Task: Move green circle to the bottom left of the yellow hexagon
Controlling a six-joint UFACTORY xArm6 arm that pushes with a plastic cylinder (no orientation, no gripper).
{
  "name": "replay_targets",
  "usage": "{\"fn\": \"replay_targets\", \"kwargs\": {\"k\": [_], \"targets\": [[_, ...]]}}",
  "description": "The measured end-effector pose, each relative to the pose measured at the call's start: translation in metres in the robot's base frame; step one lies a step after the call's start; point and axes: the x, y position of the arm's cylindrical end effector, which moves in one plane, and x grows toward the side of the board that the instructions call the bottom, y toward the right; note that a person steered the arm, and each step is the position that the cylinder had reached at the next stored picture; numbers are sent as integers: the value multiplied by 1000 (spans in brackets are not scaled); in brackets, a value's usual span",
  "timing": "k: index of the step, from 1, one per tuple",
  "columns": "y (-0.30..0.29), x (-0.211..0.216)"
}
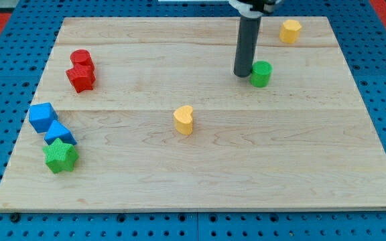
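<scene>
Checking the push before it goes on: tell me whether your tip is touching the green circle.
Cannot tell. In the camera view my tip sits right against the view's left side of the green circle, with no visible gap, but one view cannot confirm contact.

There were no words, numbers, labels or signs to read anywhere. The wooden board (200, 167) was plain, and the little coloured blocks on it had nothing written on them.

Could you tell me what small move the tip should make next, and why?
Probably little more than a slight nudge toward the view's top. My tip sits against the left side of the green circle, which already lies below and left of the yellow hexagon, though with a gap between them.
</scene>
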Motion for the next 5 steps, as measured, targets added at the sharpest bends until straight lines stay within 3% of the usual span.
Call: {"fn": "replay_targets", "kwargs": {"k": [1,4,5], "targets": [[9,41],[33,-79],[52,-77]]}}
